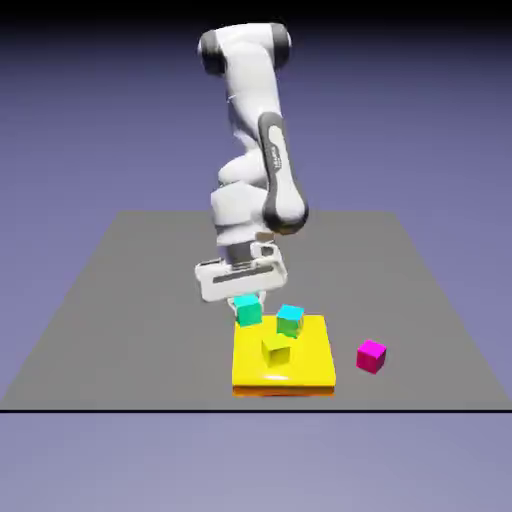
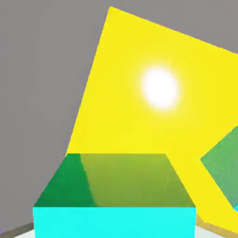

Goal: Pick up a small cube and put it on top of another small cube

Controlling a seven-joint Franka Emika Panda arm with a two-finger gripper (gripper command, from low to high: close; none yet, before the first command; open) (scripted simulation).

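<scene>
My end effector grips the small cube above the yellow plate; next I must centre it over another cube.

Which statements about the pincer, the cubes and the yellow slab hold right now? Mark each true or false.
1. The pincer is shut on the small teal cube. True.
2. The small magenta cube lies on the flat yellow slab. False: it sits on the grey table, off the slab to the exterior view's right.
3. A small yellow-green cube sits on the slab. True.
4. The teal cube is already stacked on another cube. False: it hangs in the pincer, resting on no cube.
</scene>
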